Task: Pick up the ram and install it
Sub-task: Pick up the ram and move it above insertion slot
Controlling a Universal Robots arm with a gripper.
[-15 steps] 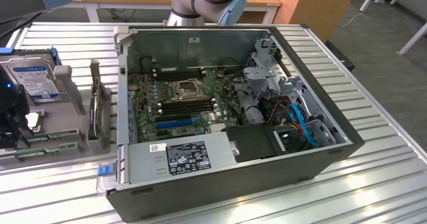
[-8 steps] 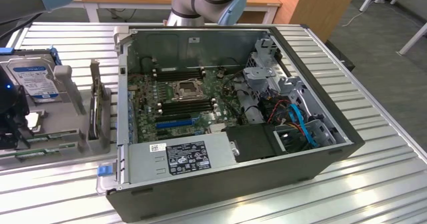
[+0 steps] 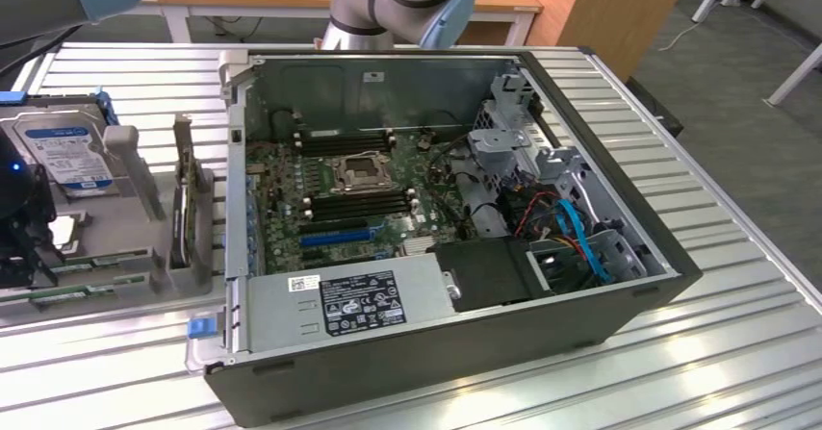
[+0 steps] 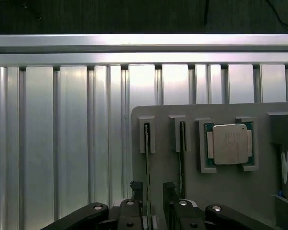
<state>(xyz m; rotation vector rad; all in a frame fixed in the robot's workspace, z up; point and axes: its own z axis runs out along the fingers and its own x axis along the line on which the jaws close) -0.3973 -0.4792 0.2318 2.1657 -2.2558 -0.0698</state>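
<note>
Two green ram sticks stand on edge in slots of a grey holder point(image 4: 163, 120). One ram stick point(image 4: 147, 148) runs down between the fingers of my open gripper point(image 4: 152, 196). The other ram stick point(image 4: 182, 148) lies just outside one finger point(image 4: 169, 191). In the exterior view the black gripper point(image 3: 23, 242) hangs over the holder at the far left edge, above the ram sticks point(image 3: 77, 262). The open computer case point(image 3: 617, 315) lies in the middle of the table, with its motherboard point(image 3: 341, 175) and long black memory slots point(image 3: 366, 204) exposed.
A square silver processor chip point(image 4: 229, 143) sits in a pocket of the holder beside the sticks. A silver hard drive point(image 3: 71, 156) with a blue-and-white label stands further along. A card stands upright in the holder point(image 3: 191, 209). The ribbed metal table point(image 4: 62, 143) extends around.
</note>
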